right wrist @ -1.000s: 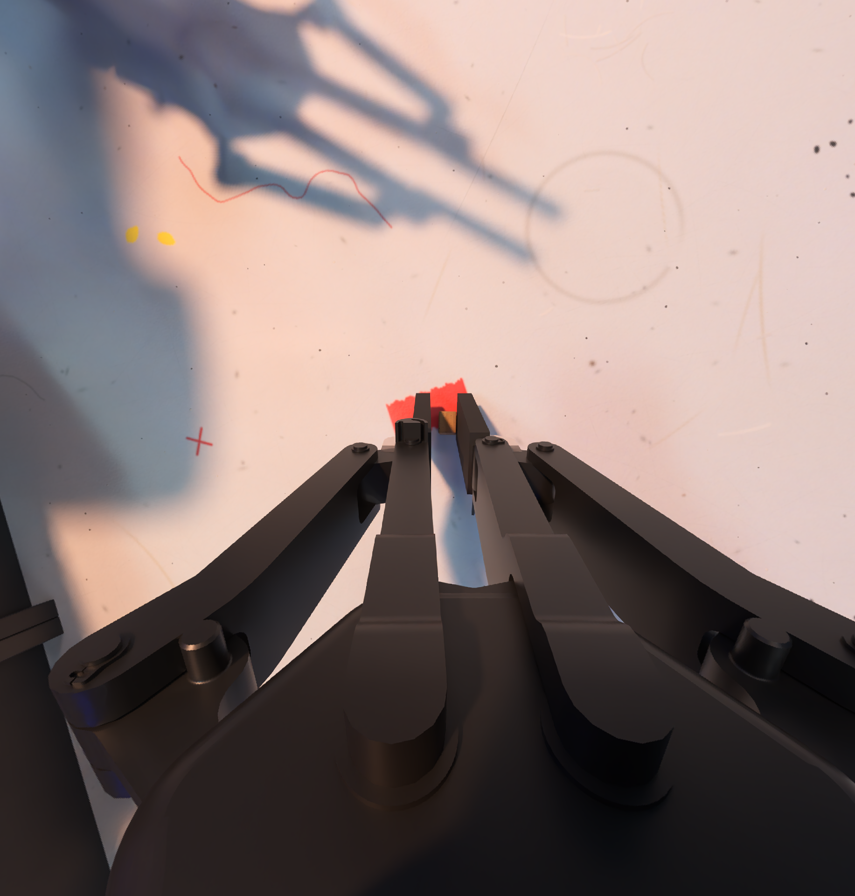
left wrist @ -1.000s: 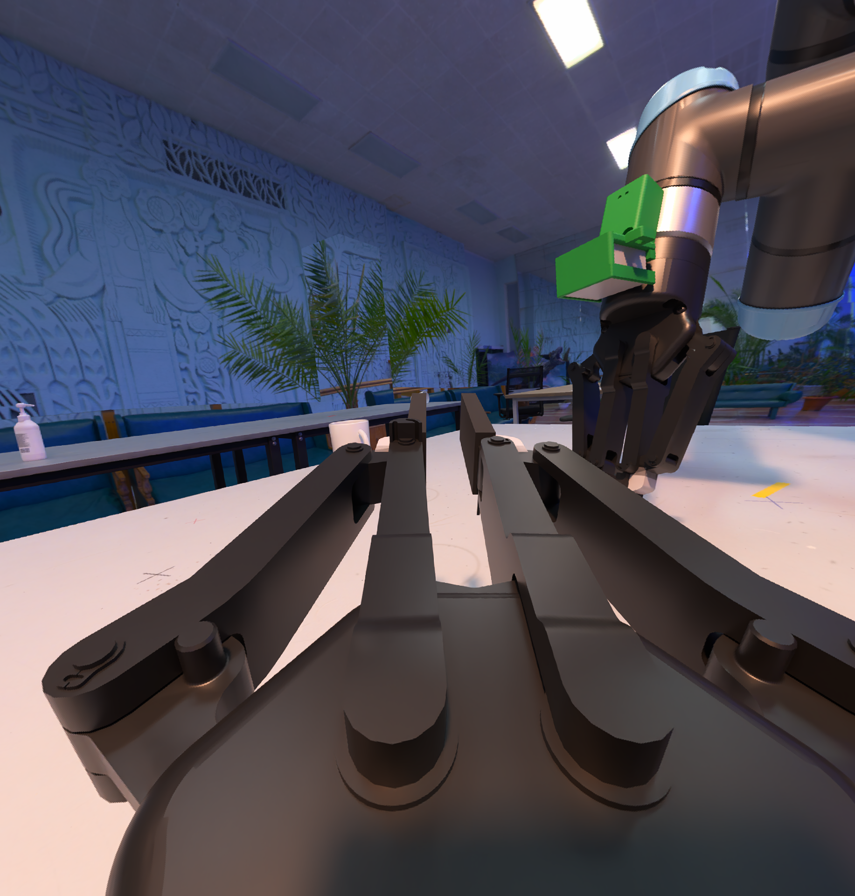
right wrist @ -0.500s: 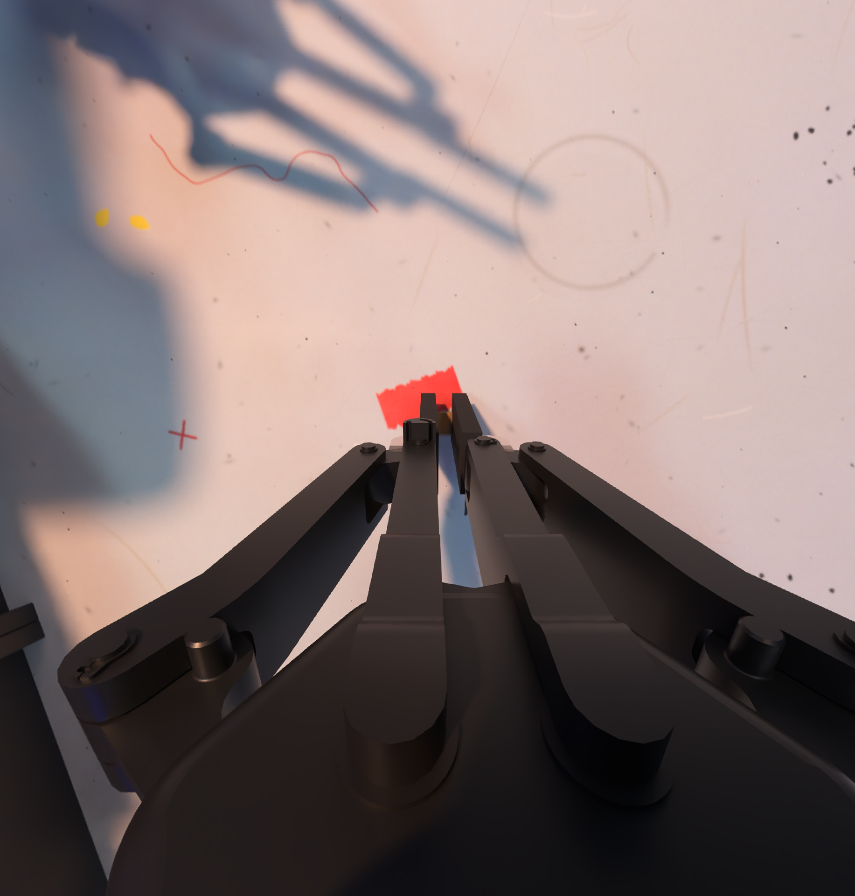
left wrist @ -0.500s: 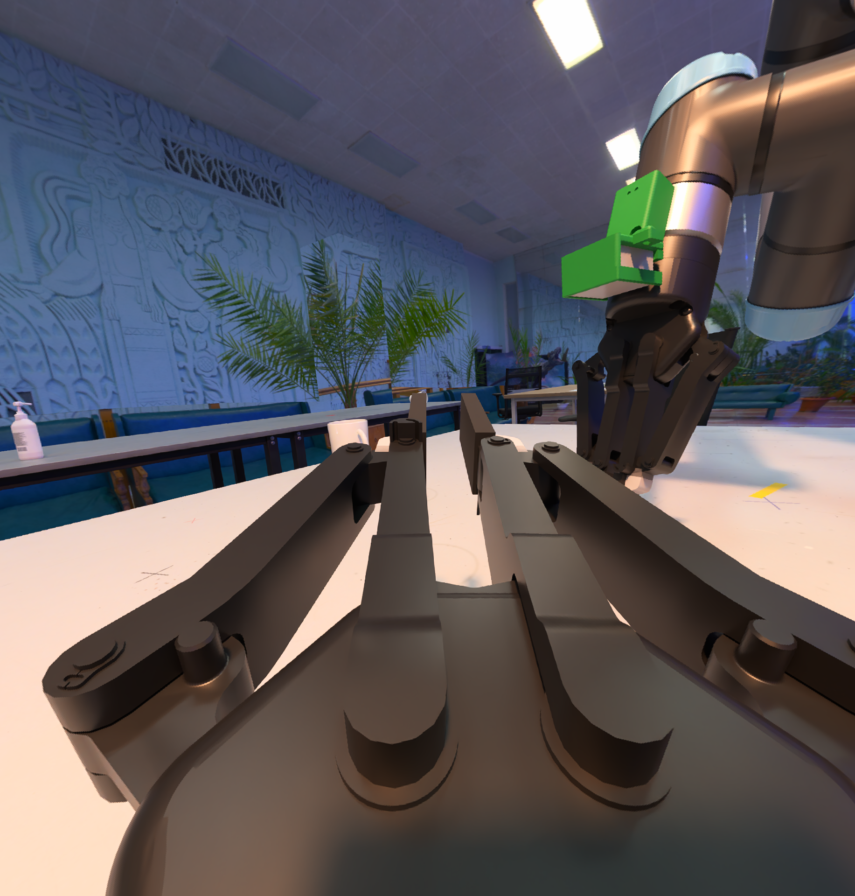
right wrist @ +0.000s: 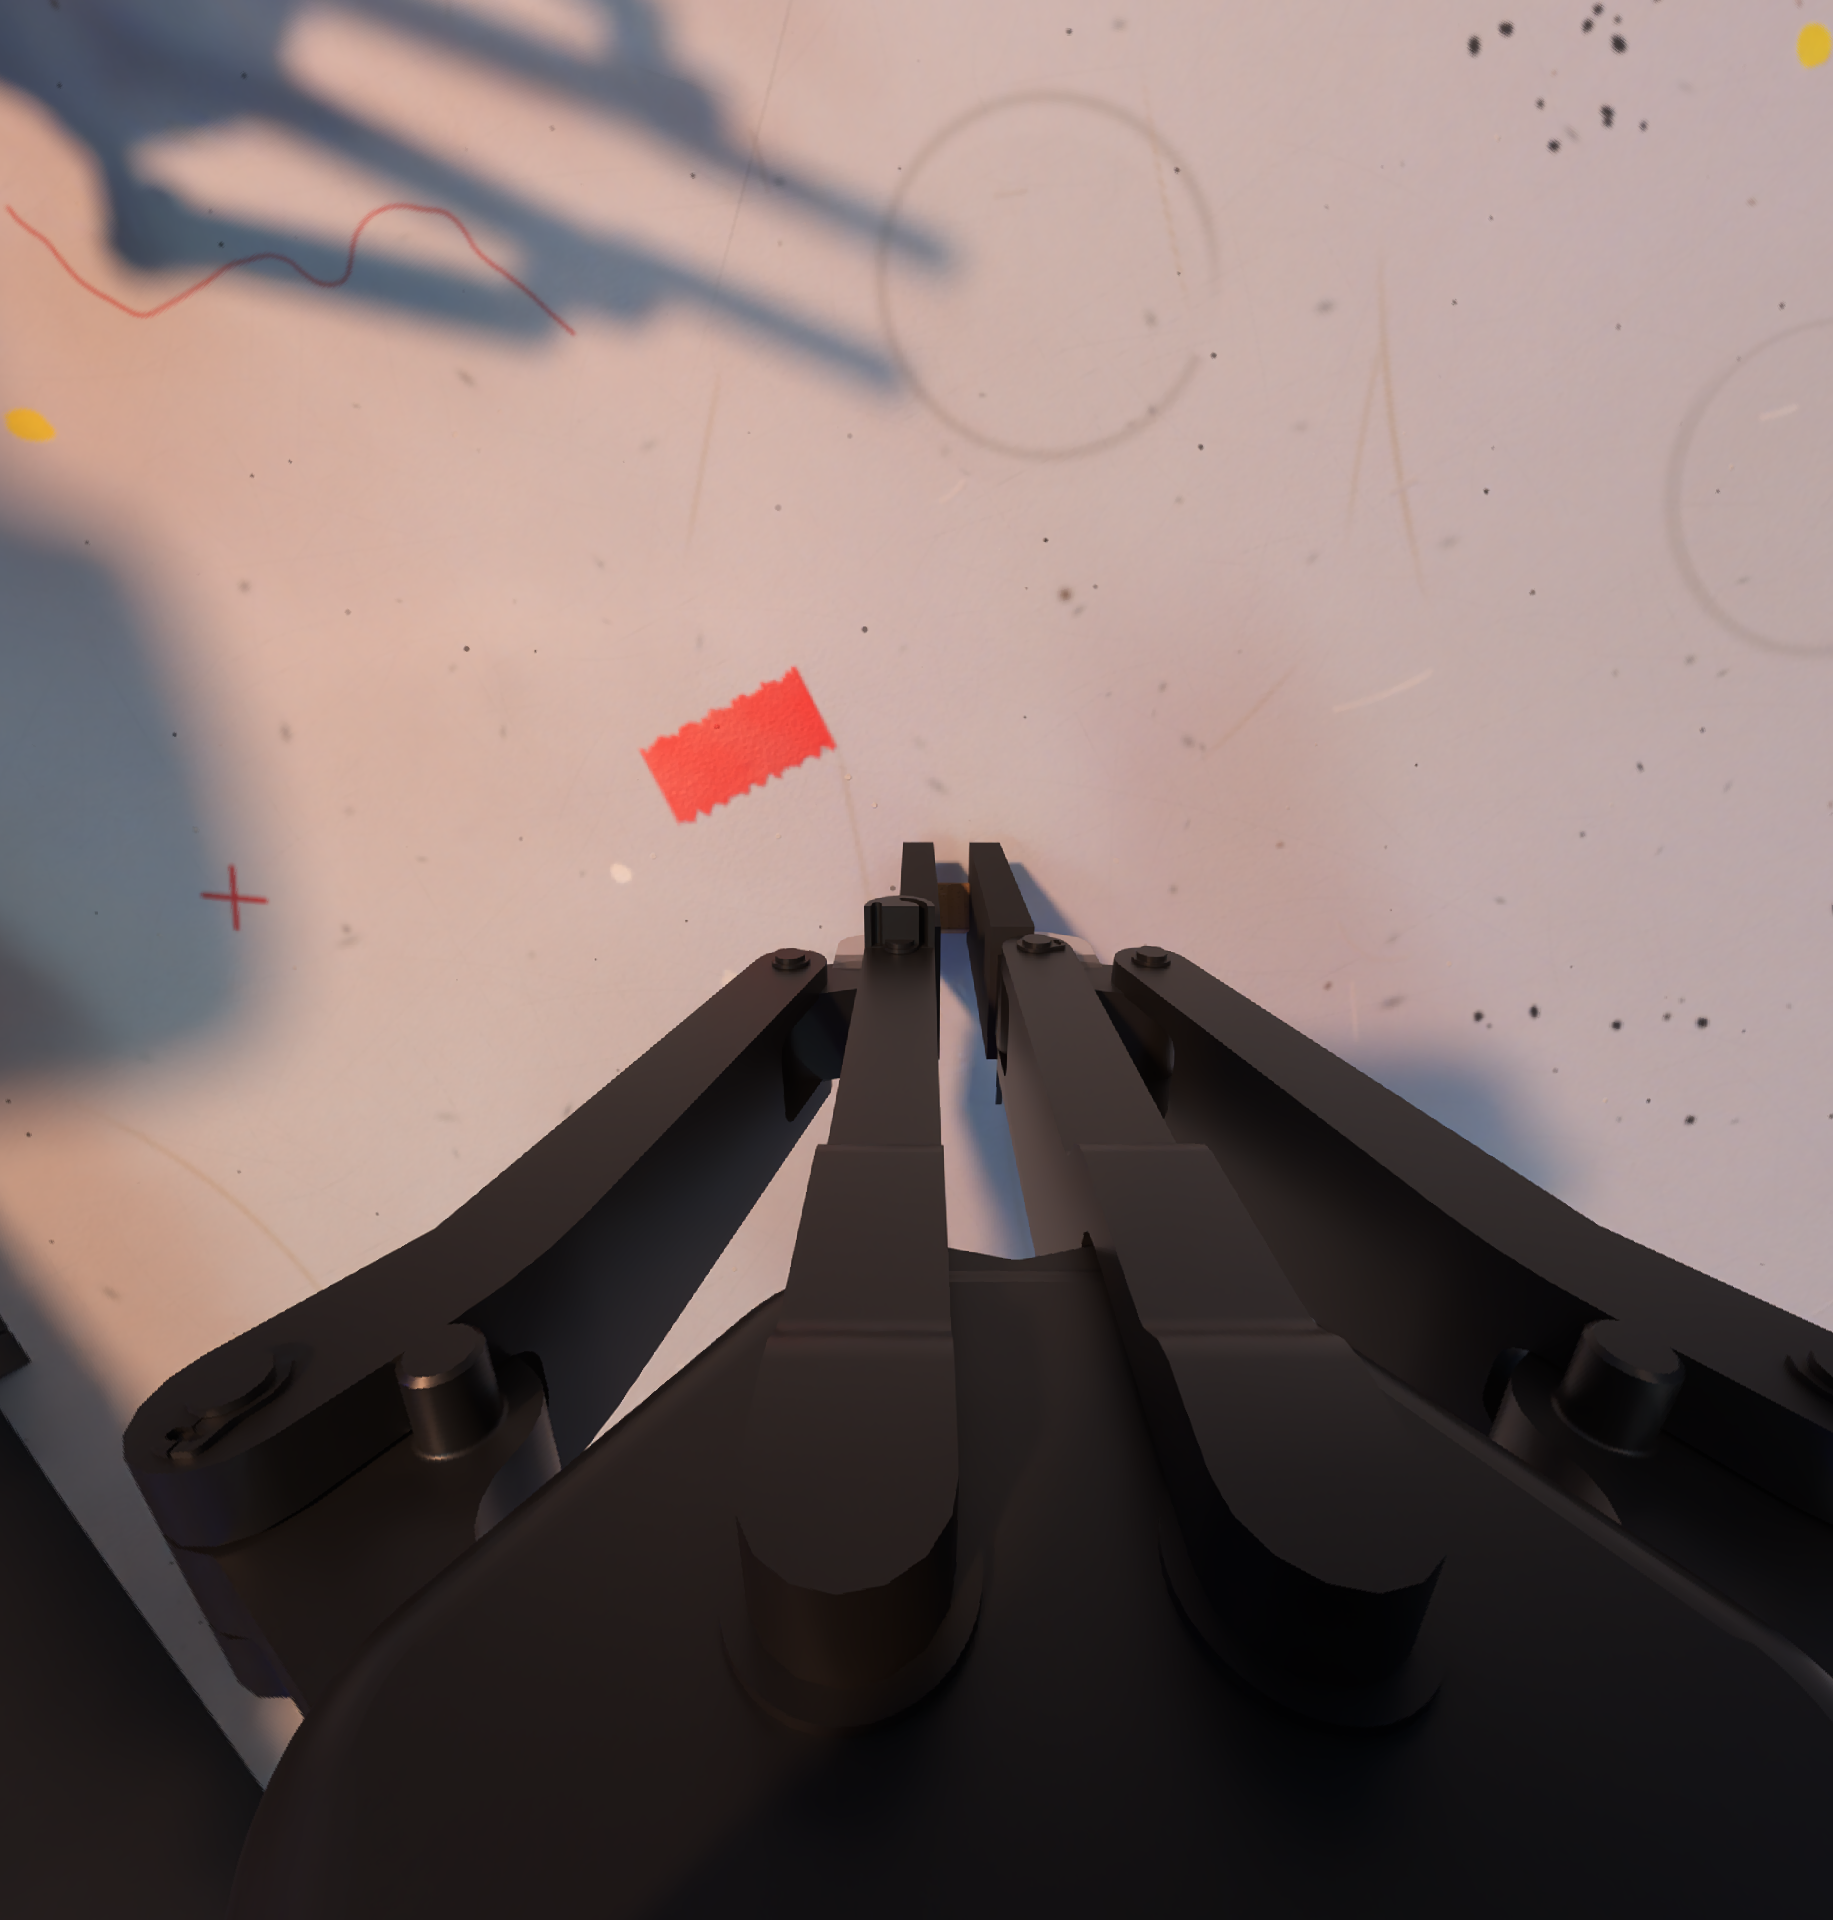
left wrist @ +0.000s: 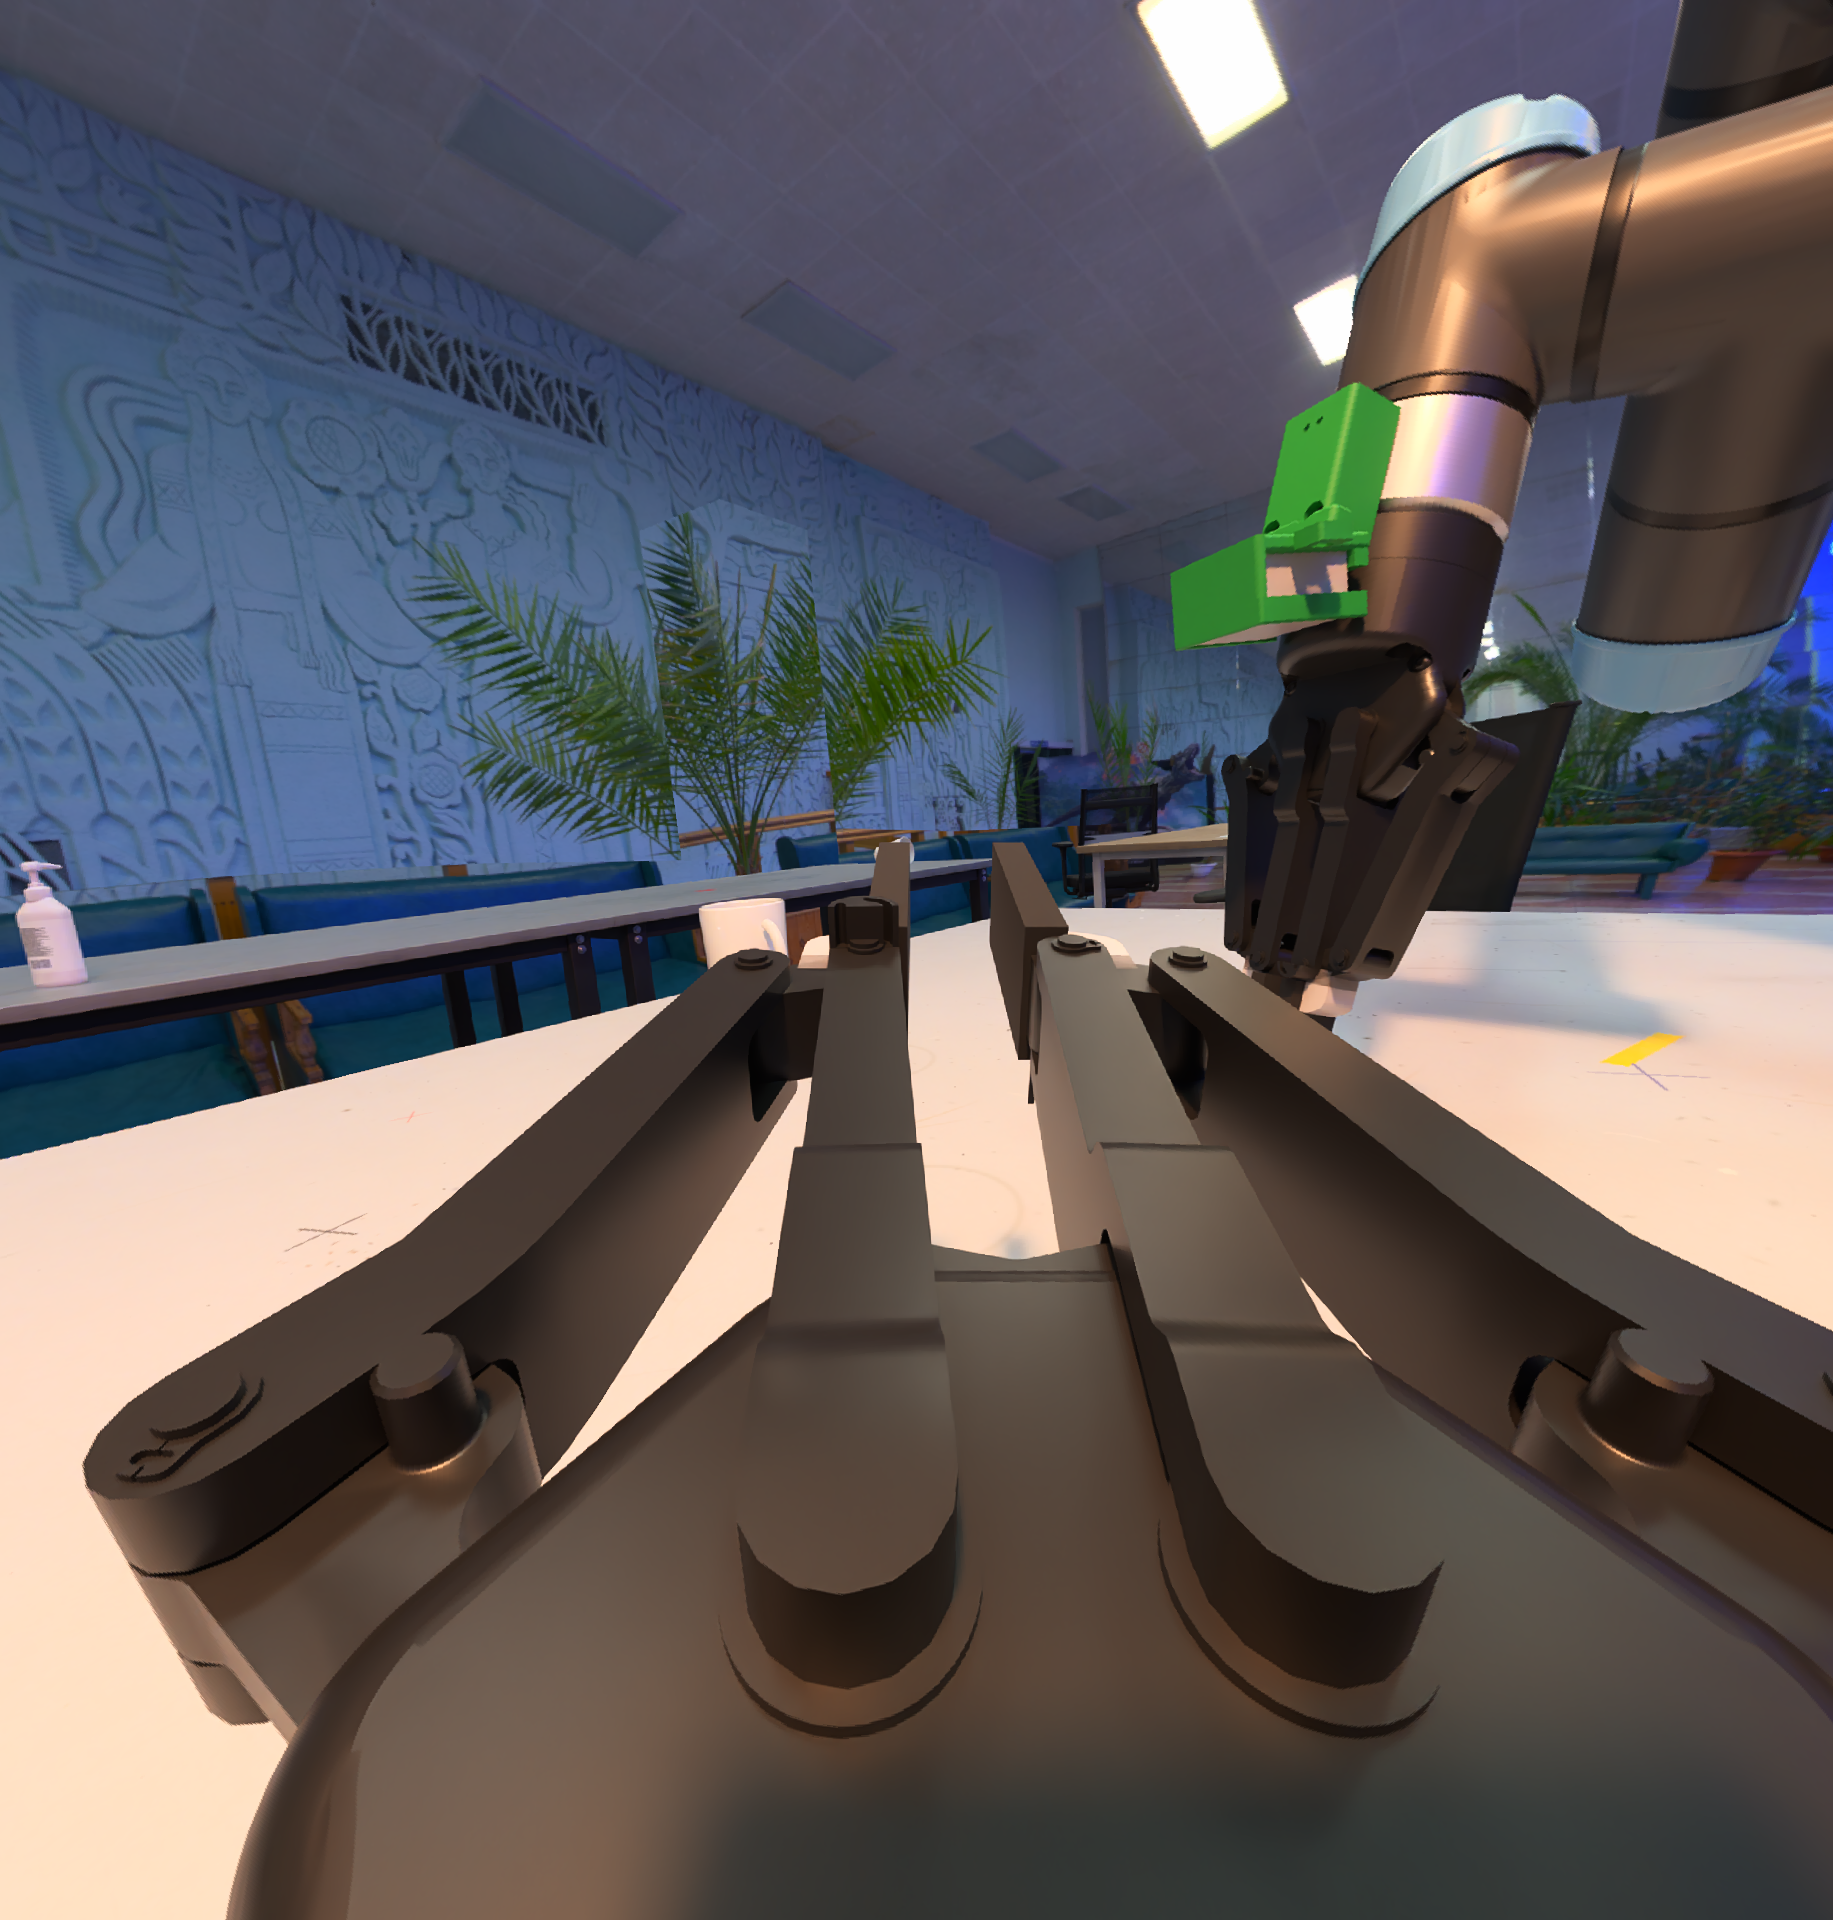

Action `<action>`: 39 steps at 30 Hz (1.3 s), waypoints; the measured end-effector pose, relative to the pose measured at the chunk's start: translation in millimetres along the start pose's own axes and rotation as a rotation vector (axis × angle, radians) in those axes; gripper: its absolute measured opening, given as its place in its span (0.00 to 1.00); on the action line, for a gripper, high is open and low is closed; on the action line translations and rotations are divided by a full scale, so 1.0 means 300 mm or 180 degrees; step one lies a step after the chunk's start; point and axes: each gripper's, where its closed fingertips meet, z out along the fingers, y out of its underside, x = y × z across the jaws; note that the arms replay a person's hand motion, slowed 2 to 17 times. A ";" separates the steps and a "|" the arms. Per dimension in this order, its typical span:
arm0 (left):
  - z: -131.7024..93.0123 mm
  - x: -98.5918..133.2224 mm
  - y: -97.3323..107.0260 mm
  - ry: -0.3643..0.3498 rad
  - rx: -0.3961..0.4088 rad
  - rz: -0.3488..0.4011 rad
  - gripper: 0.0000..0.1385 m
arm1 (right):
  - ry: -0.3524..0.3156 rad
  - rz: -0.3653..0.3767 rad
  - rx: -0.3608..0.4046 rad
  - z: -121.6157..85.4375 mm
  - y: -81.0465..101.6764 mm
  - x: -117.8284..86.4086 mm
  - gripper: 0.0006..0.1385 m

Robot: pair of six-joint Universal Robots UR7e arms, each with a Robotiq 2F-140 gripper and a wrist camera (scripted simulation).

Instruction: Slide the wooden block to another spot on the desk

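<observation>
Shifted off the red tape (right wrist: 737, 744), right claw (right wrist: 951, 871) clamps wooden block (right wrist: 953, 902) between fingertips.

Cool blue light fills the far room on my left camera, while the desk (left wrist: 268, 1403) near me glows warm pink-white. Two ceiling panels (left wrist: 1213, 62) shine bright at upper right and put soft highlights on my other arm (left wrist: 1463, 436). The wide lens bends the far wall and stretches my near links. On my right camera, blurred blue shadows (right wrist: 538, 187) of fingers cross the far left of the desk; the near housing sits in deep shade, and the red tape (right wrist: 737, 744) is sharp.
</observation>
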 end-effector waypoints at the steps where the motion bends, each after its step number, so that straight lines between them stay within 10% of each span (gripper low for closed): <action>1: 0.000 0.000 0.000 -0.0001 0.0001 0.0002 0.15 | -0.0011 0.0035 -0.0001 0.001 0.001 0.002 0.06; 19: -0.001 -0.001 0.000 0.0003 0.0001 -0.0006 0.15 | 0.0035 0.0042 0.0065 -0.023 -0.003 -0.012 0.13; 29: -0.012 -0.028 -0.022 -0.0127 0.0128 -0.0067 0.15 | -0.0372 -0.0334 0.0903 -0.066 -0.213 -0.165 0.08; 39: -0.022 -0.041 -0.033 -0.0178 0.0206 -0.0129 0.11 | -0.0425 -0.0326 0.0662 0.053 -0.251 -0.209 0.08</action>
